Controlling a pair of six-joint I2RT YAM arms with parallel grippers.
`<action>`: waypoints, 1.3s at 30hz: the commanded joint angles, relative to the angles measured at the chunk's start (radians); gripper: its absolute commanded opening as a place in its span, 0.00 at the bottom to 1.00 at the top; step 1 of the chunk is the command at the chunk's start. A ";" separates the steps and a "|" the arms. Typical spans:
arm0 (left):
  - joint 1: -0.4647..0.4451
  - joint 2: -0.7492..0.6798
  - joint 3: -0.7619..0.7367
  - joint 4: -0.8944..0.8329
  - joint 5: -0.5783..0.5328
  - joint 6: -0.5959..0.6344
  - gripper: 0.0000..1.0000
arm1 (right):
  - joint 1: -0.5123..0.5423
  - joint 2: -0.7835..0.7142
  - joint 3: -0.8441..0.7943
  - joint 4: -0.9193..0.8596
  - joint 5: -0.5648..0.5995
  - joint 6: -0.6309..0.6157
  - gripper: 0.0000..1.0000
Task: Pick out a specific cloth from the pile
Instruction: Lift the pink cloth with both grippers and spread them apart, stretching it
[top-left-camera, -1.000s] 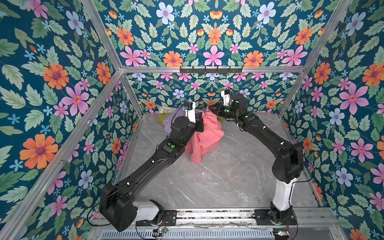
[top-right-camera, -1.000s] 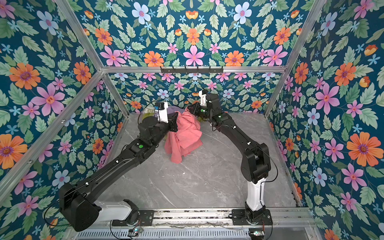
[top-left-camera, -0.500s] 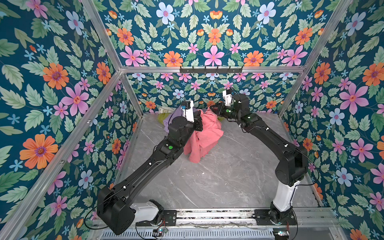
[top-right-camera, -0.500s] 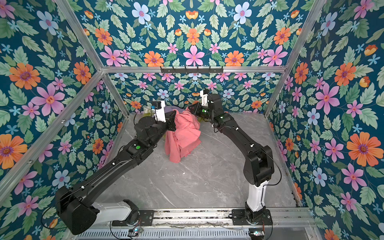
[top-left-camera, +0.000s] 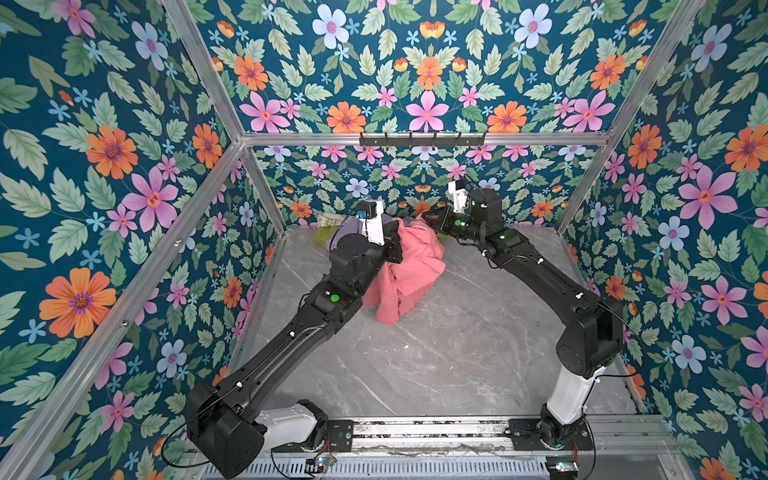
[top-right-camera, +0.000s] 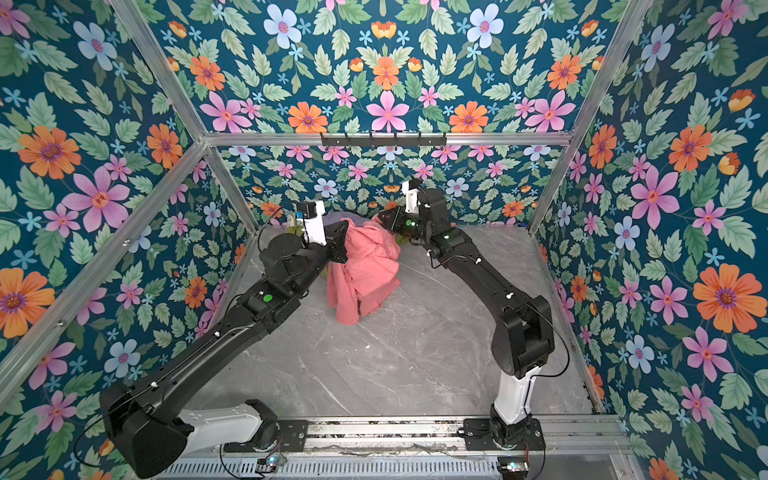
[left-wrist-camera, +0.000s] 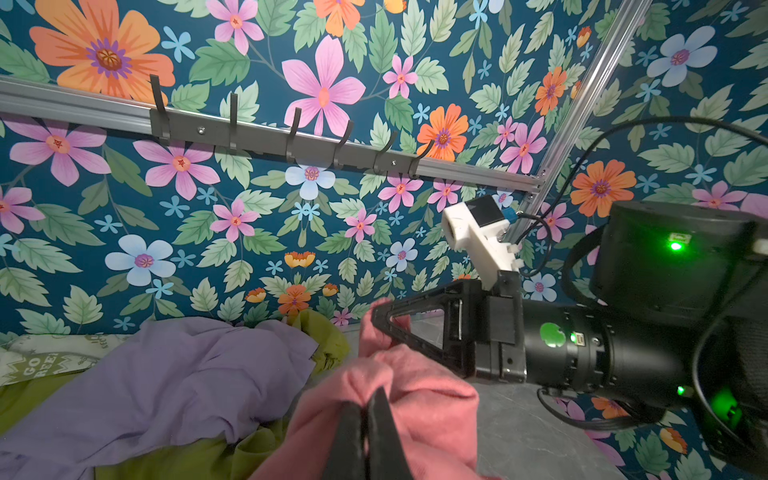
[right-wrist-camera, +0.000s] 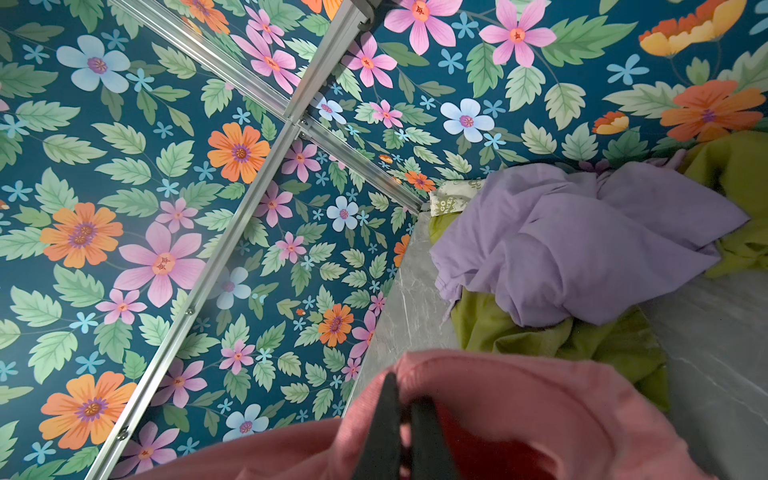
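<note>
scene: two arms reach to the back of the grey tabletop (top-left-camera: 457, 357), flowered walls on all sides.
pink cloth (top-left-camera: 409, 270): bunched, top edge held up between the two arms, lower end drapes down onto the tabletop in both top views.
where: back of the tabletop, left of centre, just in front of the pile (right-wrist-camera: 582, 257).
contact with pile: looks pulled off it. Low folds may touch the green piece; hard to tell from these angles.
left fingers (left-wrist-camera: 347, 440): pinched tight on a fold of the pink cloth, fabric puckers at the tips.
right fingers (right-wrist-camera: 380, 428): closed narrow on a seamed edge of the same cloth, nothing else caught.
why two grips: my read is that two holds spaced along the top edge share the weight and let the cloth hang open, not as a wad, so it drags no neighbours.
lilac cloth (left-wrist-camera: 187, 374): lies crumpled on top of the pile, not gripped.
green cloth (right-wrist-camera: 582, 345): under the lilac one, spread on the tabletop.
cream printed piece (left-wrist-camera: 37, 365): tucked at the back against the wall.
step: judged as lift-and-separate. Grasp is made, cloth not yet carried away.
next: likely raise it and bring it to open tabletop, with both arms moving together.
risk: a thin pinch could slip, and the trailing end could snag the green piece.
</note>
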 joint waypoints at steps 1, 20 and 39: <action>0.000 -0.011 0.018 0.031 0.005 0.003 0.01 | 0.000 -0.026 -0.004 0.014 0.012 -0.024 0.00; 0.000 -0.064 0.138 -0.033 0.074 -0.076 0.01 | 0.001 -0.231 -0.052 -0.070 0.086 -0.092 0.00; 0.001 -0.095 0.315 -0.222 0.170 -0.169 0.02 | 0.000 -0.440 -0.049 -0.236 0.154 -0.193 0.00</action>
